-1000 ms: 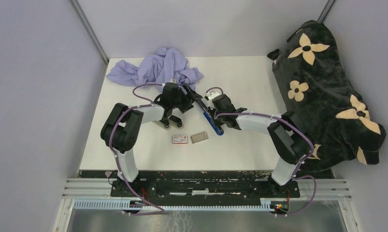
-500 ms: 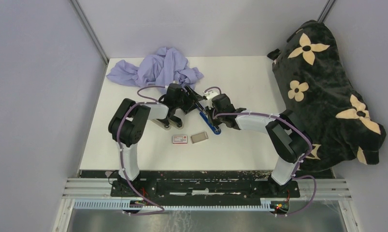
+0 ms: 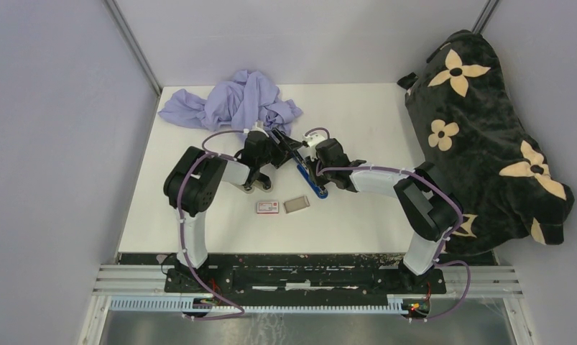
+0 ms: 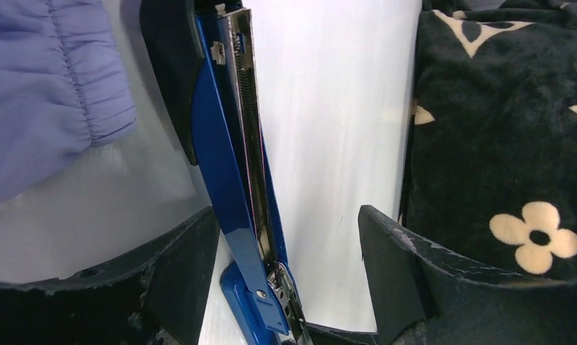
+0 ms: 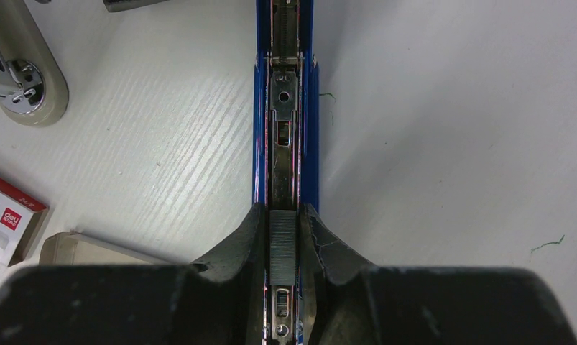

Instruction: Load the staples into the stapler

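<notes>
The blue stapler (image 3: 308,178) lies open at mid-table, its lid raised. In the left wrist view my left gripper (image 4: 287,219) is open, and the stapler's blue arm (image 4: 224,172) stands between its fingers, close to the left finger (image 4: 177,280). My right gripper (image 5: 284,237) is shut on the sides of the stapler's open channel, where a silvery strip of staples (image 5: 284,241) sits. The red-and-white staple box (image 3: 269,207) and its grey tray (image 3: 296,204) lie nearer the front. In the top view the left gripper (image 3: 277,149) and right gripper (image 3: 314,171) meet at the stapler.
A beige second stapler (image 3: 253,183) lies left of the blue one, and shows in the right wrist view (image 5: 23,79). A crumpled lavender cloth (image 3: 231,100) is at the back. A black flowered blanket (image 3: 479,129) covers the right side.
The right gripper and the stapler have shifted slightly left and toward the back. The left arm's elbow has swung right. The box and tray have not moved.
</notes>
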Robot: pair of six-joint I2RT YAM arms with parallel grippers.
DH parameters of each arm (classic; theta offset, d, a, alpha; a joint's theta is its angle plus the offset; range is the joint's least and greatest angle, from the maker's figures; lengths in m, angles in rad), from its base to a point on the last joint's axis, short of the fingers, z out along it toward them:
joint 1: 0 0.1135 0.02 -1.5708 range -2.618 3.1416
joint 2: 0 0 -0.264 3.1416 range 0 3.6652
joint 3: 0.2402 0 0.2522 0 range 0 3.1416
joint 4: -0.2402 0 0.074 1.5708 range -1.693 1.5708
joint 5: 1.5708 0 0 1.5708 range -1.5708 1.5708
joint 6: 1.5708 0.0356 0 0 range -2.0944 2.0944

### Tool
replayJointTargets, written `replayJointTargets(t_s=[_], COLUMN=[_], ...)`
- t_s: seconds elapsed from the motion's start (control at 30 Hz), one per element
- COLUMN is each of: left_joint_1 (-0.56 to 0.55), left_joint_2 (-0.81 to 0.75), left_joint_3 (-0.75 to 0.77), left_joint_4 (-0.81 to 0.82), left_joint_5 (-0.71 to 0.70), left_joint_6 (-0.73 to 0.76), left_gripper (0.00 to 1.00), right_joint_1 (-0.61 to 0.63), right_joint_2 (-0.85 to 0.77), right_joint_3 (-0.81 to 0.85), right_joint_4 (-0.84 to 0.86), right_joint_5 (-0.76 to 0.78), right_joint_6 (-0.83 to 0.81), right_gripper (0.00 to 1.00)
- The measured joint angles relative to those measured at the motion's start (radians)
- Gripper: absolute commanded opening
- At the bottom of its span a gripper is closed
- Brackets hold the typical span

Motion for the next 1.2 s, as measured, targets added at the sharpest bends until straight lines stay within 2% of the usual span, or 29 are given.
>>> replayJointTargets(t_s=[0.3,0.7,0.8,0.93,1.0,1.2], left_joint_1=[0.002,0.002,0.002,-0.002,-0.005,-0.008], left_joint_2=[-0.013,-0.085,-0.101,-0.145,-0.171,-0.228], left_joint_3=[-0.030,-0.094,-0.110,-0.135,-0.144,-0.156], left_joint_4=[0.109,0.189,0.185,0.155,0.130,0.091], left_joint_5=[-0.002,-0.031,-0.050,-0.087,-0.109,-0.171], left_joint_6=[0.069,0.220,0.267,0.350,0.396,0.509], left_gripper=[0.70,0.51,0.48,0.47,0.46,0.45], right_joint_1=[0.000,0.001,0.001,0.004,0.006,0.008], right_joint_2=[0.004,0.011,0.014,0.017,0.017,0.012], right_joint_3=[0.000,0.000,0.000,0.000,0.000,0.000], right_joint_4=[0.013,0.039,0.050,0.060,0.061,0.053], right_joint_5=[0.001,-0.054,-0.067,-0.086,-0.090,-0.094], right_joint_6=[0.000,-0.008,-0.012,-0.020,-0.019,-0.031], right_gripper=[0.03,0.09,0.15,0.37,0.44,0.46])
